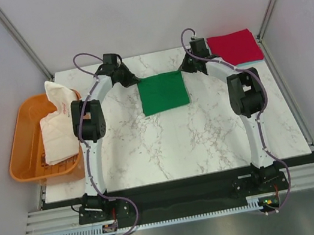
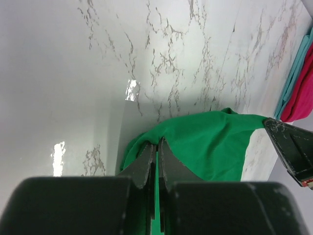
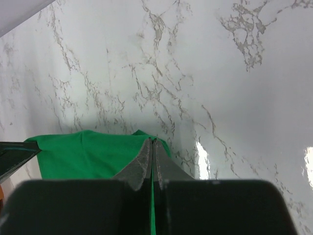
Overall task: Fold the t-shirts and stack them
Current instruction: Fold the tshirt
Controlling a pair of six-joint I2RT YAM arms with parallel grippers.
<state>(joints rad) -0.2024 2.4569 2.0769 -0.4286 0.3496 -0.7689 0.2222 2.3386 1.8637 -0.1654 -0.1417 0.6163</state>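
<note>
I see a plain green t-shirt (image 1: 163,92) on the white, grey-veined table (image 1: 150,149), a red t-shirt (image 1: 234,46), a white t-shirt (image 1: 57,135), an orange tub (image 1: 20,144).

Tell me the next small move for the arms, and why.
Probably open both grippers and let go of the green tee where it lies. The left gripper and right gripper are each shut on one of the green tee's far corners, and it already looks folded.

Orange plastic basket (image 1: 22,138) sits at L edge of white marble surface (image 1: 168,146); grey walls on 3 sides, alu rail (image 1: 183,197) along near edge.
</note>
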